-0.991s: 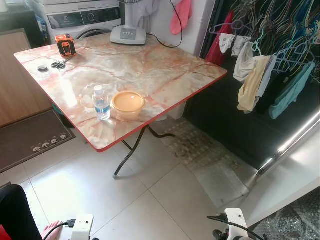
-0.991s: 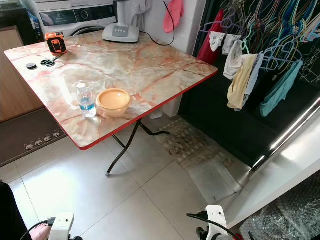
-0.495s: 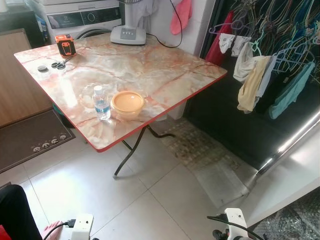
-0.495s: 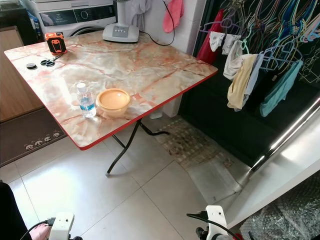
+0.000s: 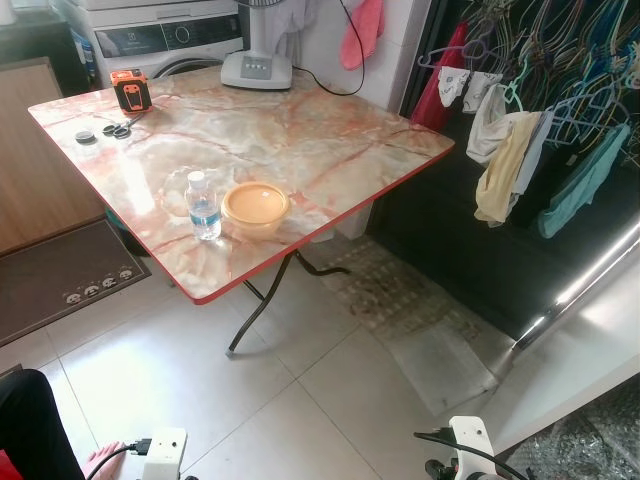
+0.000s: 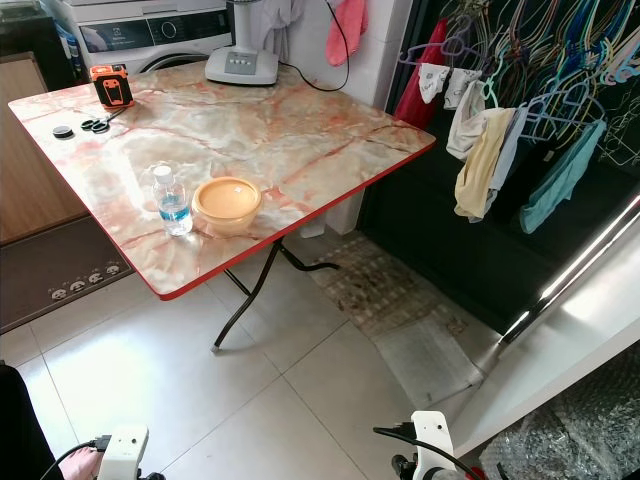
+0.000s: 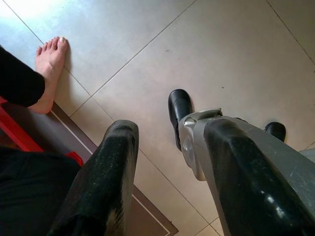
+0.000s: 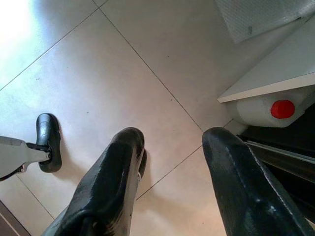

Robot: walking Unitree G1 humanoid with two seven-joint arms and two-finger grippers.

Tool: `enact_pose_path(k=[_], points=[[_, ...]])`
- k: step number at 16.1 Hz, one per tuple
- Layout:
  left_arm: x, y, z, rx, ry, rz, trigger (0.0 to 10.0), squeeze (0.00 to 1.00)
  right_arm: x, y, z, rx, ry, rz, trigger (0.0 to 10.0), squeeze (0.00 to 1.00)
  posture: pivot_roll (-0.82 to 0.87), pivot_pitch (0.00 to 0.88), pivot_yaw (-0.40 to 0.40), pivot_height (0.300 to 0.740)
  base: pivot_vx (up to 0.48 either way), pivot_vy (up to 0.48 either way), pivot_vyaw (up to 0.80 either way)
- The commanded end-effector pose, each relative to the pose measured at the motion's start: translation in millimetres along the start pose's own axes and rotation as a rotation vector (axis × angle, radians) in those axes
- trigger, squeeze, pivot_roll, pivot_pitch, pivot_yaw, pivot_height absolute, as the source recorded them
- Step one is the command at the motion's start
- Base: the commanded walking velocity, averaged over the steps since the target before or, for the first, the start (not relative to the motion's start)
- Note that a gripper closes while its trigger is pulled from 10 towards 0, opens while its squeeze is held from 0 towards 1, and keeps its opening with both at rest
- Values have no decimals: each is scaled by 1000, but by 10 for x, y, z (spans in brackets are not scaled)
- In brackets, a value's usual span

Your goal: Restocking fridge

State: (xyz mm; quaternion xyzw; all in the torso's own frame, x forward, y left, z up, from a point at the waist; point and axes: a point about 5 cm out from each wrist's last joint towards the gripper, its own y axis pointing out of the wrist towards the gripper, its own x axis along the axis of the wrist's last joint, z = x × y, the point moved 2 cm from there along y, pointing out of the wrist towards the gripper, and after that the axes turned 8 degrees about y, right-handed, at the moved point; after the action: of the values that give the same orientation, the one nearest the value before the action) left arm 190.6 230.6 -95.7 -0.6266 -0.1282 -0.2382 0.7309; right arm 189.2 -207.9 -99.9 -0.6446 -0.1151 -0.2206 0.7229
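Both arms hanging low at the sides, fingers aimed at the pale glossy floor tiles [image 5: 330, 400]. Left gripper [image 7: 170, 162] spread wide, holding nothing, above the tiles and the robot's own black foot [image 7: 179, 110]; near it a person's bare foot [image 7: 48, 69] beside a dark mat edge. Right gripper [image 8: 170, 167] likewise spread wide and empty, over the tiles, near the white edge of an open fridge door [image 8: 266, 81] with a white jug topped by a red cap [image 8: 282, 109] tucked below it.

Ahead, a square folding table [image 5: 300, 120] with a polished marble-patterned top, red rim and thin black bent legs. Close to its near edge, a small clear plastic water bottle [image 5: 203, 206] with a white cap and blue label, upright, just beside a round, shallow orange plastic container [image 5: 256, 208] with a lid. At the far corner, an orange and black boxy device [image 5: 130, 89], and scissors [image 5: 118, 129] by a small dark round lid [image 5: 86, 137]. At the back edge, the grey base of a fan [image 5: 256, 68]. Behind that, a white washing machine [image 5: 160, 40]. To the right, clothes on hangers [image 5: 540, 130] against a dark backdrop, and a shiny metal fridge handle [image 5: 580, 285] running diagonally.
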Motion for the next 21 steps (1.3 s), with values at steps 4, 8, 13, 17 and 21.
enact_pose_path(k=[4,8,13,17,21], points=[[-28,1,-44,-15,19,8,10000,0,47,-9,-37,-6,-4,-7,10000,0,8,0,-119,740,0,0,0],[-26,1,-50,-17,16,5,10000,0,49,-11,-42,-6,-6,-8,10000,0,7,0,-119,740,0,0,0],[2,-1,-50,-21,0,-30,10000,0,65,-11,-43,-10,-21,-19,10000,0,-17,0,-116,740,0,0,0],[76,-14,-14,28,-24,-121,10000,0,160,-22,-66,-58,-7,-136,10000,0,-19,0,-114,740,0,0,0],[169,-58,42,111,-95,-256,10000,0,266,-57,-69,-80,50,-288,10000,0,-21,0,-111,740,0,0,0]])
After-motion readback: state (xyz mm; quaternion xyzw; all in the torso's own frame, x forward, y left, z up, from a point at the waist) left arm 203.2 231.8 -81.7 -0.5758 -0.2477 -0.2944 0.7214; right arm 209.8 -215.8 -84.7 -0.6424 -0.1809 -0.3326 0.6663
